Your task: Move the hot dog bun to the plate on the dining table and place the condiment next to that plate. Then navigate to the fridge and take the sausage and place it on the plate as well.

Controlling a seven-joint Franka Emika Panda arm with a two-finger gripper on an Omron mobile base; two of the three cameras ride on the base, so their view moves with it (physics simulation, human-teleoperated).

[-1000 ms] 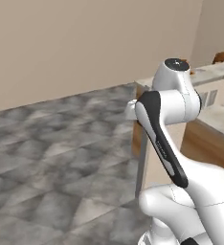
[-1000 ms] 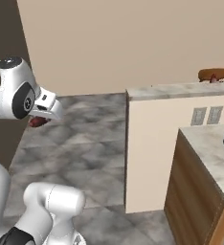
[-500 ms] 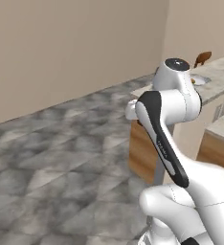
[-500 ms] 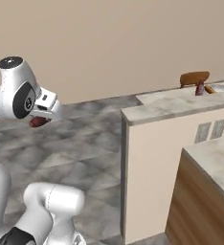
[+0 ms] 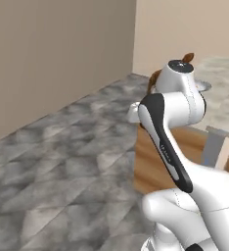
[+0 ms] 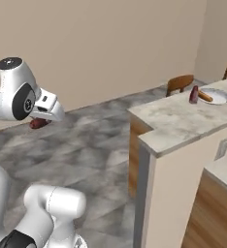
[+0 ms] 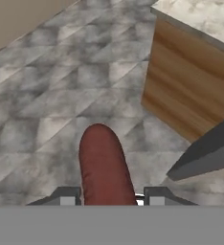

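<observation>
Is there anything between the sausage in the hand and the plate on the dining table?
Nothing visible. The sausage sits clamped in the hand over open floor; the plate lies across the dining table, with the condiment beside it.

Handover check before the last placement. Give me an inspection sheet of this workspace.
Surface: dining table, marbled stone top on a wood base.
Job's things: plate on the table's far end, a tan bun on it; red condiment standing beside the plate; sausage carried over the floor.
Clutter: nothing seen.
End effector: shut on the sausage.
Cables: nothing seen.
Surroundings: grey tiled floor, beige wall, wooden chair behind the table.
</observation>
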